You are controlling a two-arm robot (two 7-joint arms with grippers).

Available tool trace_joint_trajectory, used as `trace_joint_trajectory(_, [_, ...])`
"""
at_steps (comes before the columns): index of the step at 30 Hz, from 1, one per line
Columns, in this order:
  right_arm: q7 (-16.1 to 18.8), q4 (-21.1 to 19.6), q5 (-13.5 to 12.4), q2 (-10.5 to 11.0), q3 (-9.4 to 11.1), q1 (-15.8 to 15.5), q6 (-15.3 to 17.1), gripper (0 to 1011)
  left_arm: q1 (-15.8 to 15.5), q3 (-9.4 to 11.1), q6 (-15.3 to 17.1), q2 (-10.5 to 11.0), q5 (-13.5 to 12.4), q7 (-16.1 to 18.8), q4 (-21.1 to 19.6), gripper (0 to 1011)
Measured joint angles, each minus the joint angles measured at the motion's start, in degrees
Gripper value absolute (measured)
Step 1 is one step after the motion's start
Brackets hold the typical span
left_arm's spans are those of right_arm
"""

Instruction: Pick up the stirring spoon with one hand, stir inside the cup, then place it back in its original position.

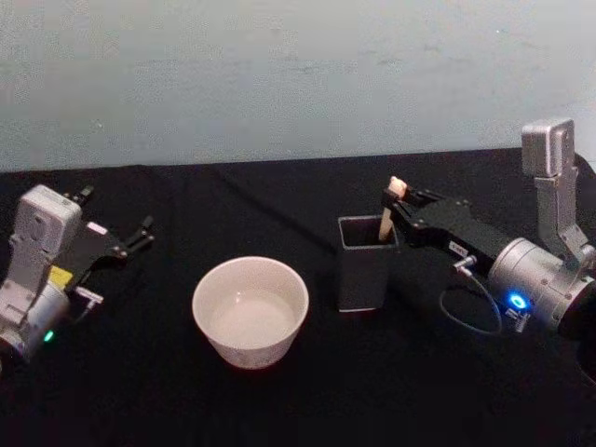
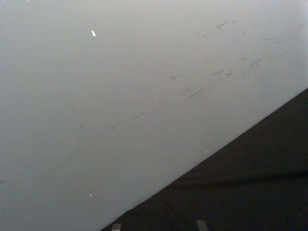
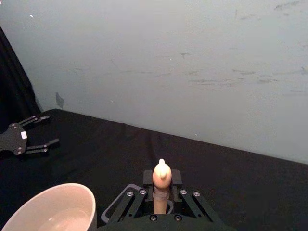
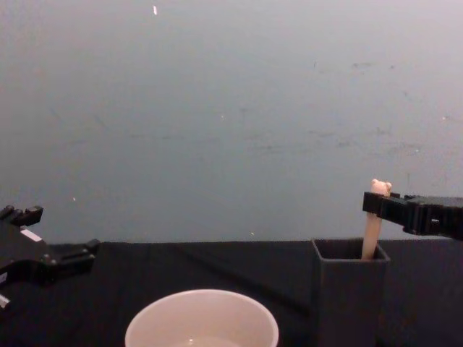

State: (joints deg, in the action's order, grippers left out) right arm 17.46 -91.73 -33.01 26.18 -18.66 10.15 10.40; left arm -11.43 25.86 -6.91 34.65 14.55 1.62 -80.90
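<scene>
The spoon stands upright in the dark grey box, with its pale handle rising above the rim and the small bear head at the top. In the chest view the handle leans against the right side of the box, and the lower part of the spoon is hidden inside. The right gripper reaches in from the right side of the table and its black fingers are closed on the handle just under the bear head. The right wrist view shows this plainly: the handle sits pinched between the two fingers, with the bear head standing clear above them.

The cup sits on the black tablecloth to the left of the box, near it but not touching. It is cream white and round, and its inside looks pale and smooth; whether it holds liquid cannot be told. In the chest view its rim lies low at the front, left of the box.

The left gripper rests over the left side of the table, well apart from the cup, with its fingers spread wide and nothing between them. It also appears far off in the right wrist view. A pale wall stands behind the table.
</scene>
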Motion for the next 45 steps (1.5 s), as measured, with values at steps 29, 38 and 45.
trace_joint_trajectory(29, [-0.1, -0.1, 0.0, 0.0, 0.0, 0.1, -0.2, 382, 0.0, 0.0, 0.0, 0.0, 0.0, 0.0, 0.0, 1001])
trace_joint_trajectory(38, [0.0, -0.1, -0.1, 0.0, 0.0, 0.1, -0.2, 664, 0.0, 0.0, 0.0, 0.0, 0.0, 0.0, 0.0, 1001])
trace_joint_trajectory(45, [0.0, -0.1, -0.1, 0.0, 0.0, 0.1, -0.2, 867, 0.0, 0.0, 0.0, 0.0, 0.0, 0.0, 0.0, 1001])
